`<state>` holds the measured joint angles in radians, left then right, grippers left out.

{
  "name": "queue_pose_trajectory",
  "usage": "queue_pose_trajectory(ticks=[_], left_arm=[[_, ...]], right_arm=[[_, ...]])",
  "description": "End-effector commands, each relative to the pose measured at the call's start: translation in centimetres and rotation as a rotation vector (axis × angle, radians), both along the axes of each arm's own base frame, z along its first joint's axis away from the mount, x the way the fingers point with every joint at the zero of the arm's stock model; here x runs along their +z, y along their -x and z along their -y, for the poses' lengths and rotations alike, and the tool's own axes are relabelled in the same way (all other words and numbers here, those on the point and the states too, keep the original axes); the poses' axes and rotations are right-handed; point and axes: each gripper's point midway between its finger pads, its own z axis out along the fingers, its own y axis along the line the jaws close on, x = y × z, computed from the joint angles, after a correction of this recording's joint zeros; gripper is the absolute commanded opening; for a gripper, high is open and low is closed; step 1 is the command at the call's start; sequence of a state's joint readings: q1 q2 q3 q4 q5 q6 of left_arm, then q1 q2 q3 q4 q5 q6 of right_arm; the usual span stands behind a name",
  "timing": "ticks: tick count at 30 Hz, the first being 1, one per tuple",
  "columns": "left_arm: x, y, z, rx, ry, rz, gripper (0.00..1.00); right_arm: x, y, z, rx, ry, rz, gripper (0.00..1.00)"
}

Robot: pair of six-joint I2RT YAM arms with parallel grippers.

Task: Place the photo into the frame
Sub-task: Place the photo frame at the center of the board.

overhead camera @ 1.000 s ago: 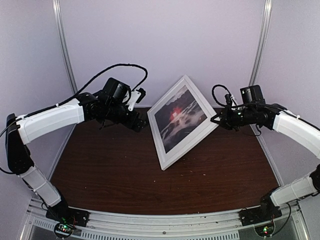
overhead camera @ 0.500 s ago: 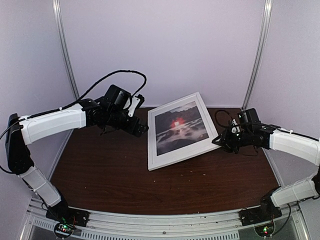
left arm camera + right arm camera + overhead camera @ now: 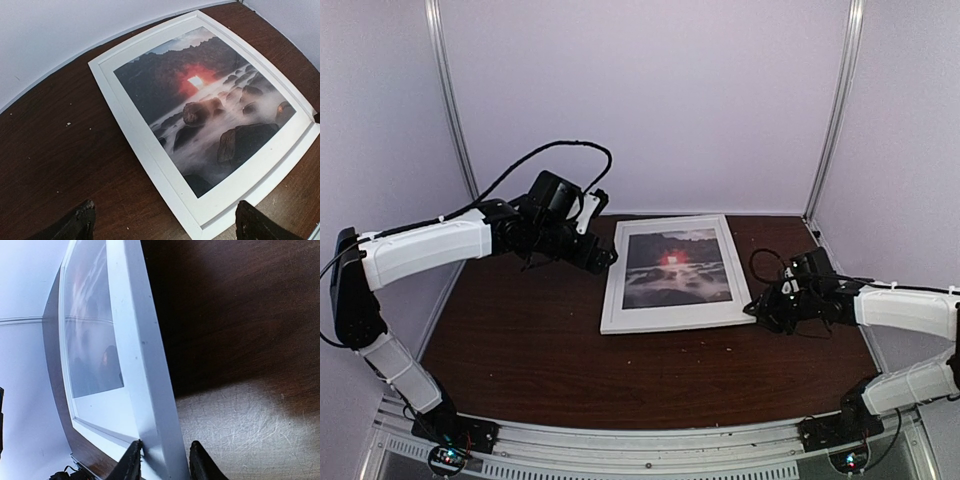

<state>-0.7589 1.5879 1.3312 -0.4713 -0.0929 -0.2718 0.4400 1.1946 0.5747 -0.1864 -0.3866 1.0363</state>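
The white frame (image 3: 665, 322) lies flat on the brown table, and the photo (image 3: 675, 268) of a red sun over misty rocks shows inside its white border. My right gripper (image 3: 756, 306) is low at the frame's near right corner. In the right wrist view its jaws straddle the frame's edge (image 3: 135, 340): one finger (image 3: 131, 460) touches the face and the other (image 3: 199, 460) stands slightly off the outer side. My left gripper (image 3: 601, 256) hovers open above the frame's left side, with the frame (image 3: 131, 122) and photo (image 3: 210, 110) below its wide-spread fingertips (image 3: 82, 220).
Pale booth walls close in the table at the back and sides, with metal posts (image 3: 832, 110) in the corners. The frame's far edge lies near the back wall. Bare brown tabletop (image 3: 570, 370) stretches in front of the frame toward the arm bases.
The frame, held tilted up on one corner by my right gripper, has come down flat on the table. My right gripper sank with it and its jaws have widened. The left arm barely moved.
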Motion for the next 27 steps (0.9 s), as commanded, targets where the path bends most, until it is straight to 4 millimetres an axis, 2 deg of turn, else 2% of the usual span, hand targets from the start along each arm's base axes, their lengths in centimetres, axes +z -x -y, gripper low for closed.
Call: queue_pose_trajectory(ticks=[1,8,10,14,18,22,25,27], left_arm=[[1.0,-0.2,0.0,0.005,0.039,0.027,0.98],[0.1,0.0,-0.4,0.012,0.017,0.017,0.98],[0.0,0.0,-0.5,0.015,0.012,0.017,0.98],[-0.1,0.0,-1.1,0.034,-0.004,0.017,0.98],[0.2,0.1,-2.9,0.081,-0.047,0.049,0.98],[0.0,0.1,-5.9,0.154,-0.045,0.053,0.98],[-0.1,0.2,-8.5,0.224,-0.038,0.075,0.98],[-0.1,0.3,-10.3,0.278,-0.04,0.099,0.98]], right_arm=[[0.7,-1.2,-0.6,-0.024,-0.032,0.075,0.32],[-1.4,-0.3,-0.3,-0.013,0.031,0.05,0.3],[-1.3,-0.3,0.0,0.005,0.067,0.059,0.31],[1.0,-1.1,0.7,0.077,0.198,0.12,0.37],[4.1,-2.1,1.4,0.176,0.349,0.197,0.54],[6.4,-2.9,1.9,0.272,0.481,0.239,0.64],[7.4,-3.4,2.3,0.326,0.564,0.25,0.7],[8.1,-4.0,2.8,0.336,0.62,0.263,0.79]])
